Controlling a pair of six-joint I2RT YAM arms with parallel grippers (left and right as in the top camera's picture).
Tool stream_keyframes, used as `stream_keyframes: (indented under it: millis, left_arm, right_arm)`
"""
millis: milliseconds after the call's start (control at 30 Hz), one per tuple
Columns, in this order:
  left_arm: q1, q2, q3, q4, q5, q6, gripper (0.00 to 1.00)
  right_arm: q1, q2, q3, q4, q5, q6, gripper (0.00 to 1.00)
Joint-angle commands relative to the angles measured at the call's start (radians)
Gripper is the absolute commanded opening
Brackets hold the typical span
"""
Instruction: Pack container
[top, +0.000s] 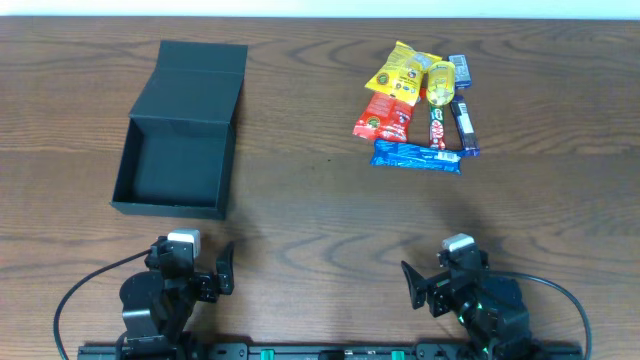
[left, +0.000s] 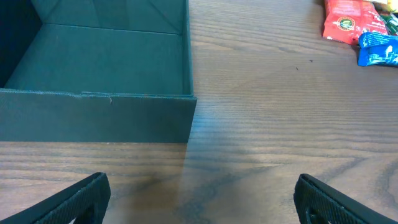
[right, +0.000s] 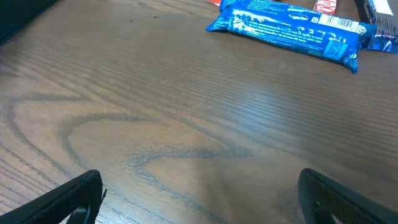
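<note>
Both wide open, empty: left fingers (left: 202, 193), right fingers (right: 200, 186). Box (top: 165, 165) far left, lid up, just ahead of left fingers. Blue bar (top: 417, 157) ahead of right fingers, long axis left-right; right arm nearer.

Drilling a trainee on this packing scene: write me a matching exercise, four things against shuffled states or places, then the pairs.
Things: 1 container; 2 bright blue packet; 3 red packet; 4 left gripper.
States: A open, holding nothing; B lid open, nothing inside; C lowest snack in the overhead view; D just above the bright blue packet in that view.
Pairs: 1-B; 2-C; 3-D; 4-A.
</note>
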Motion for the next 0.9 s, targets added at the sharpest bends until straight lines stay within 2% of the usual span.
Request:
stream_keyframes:
  millis: [0,433,667,867]
  left_arm:
    - [0.005,-0.007,-0.009,0.003,-0.003,0.003,0.95]
    - [0.005,-0.007,-0.009,0.003,-0.003,0.002,0.96]
    - [0.005,-0.007,-0.008,0.032,0.103,-0.051,0.95]
    - [0.005,0.03,0.061,0.096,0.038,-0.083,0.95]
  right_arm:
    - [0.0,-0.011,-0.006,0.0,0.0,-0.017,0.99]
    - [0.0,-0.011,-0.006,0.0,0.0,-0.017,0.99]
    - [0.0,-0.011,-0.006,0.0,0.0,-0.017,0.99]
    - [0.0,-0.011,-0.006,0.0,0.0,-0.017,0.99]
